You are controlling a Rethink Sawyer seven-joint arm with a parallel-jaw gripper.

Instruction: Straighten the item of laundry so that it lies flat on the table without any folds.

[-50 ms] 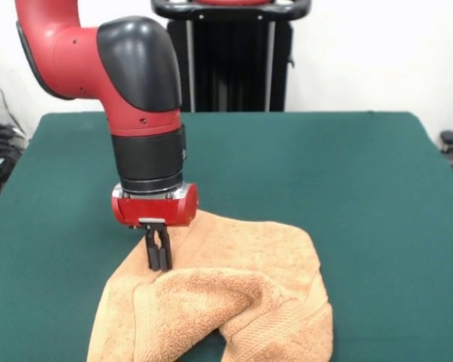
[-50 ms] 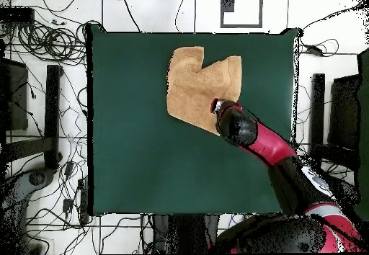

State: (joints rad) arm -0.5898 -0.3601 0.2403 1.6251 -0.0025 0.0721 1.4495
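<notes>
Lying rumpled near one edge of the green table [image 1: 347, 166], the peach towel [image 1: 241, 302] has one part folded over itself, leaving a notch in its outline. I see my gripper [image 1: 159, 260] pointing down at a slight tilt with its fingers drawn narrow together, tips touching the towel at its side.

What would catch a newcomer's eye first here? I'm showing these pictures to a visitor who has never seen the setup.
First, the red and black arm, reaching down from above with its gripper shut, fingertips pressed on the peach towel. Next, the towel itself: crumpled and folded over, lying toward one edge of the dark green table, not flat.
</notes>
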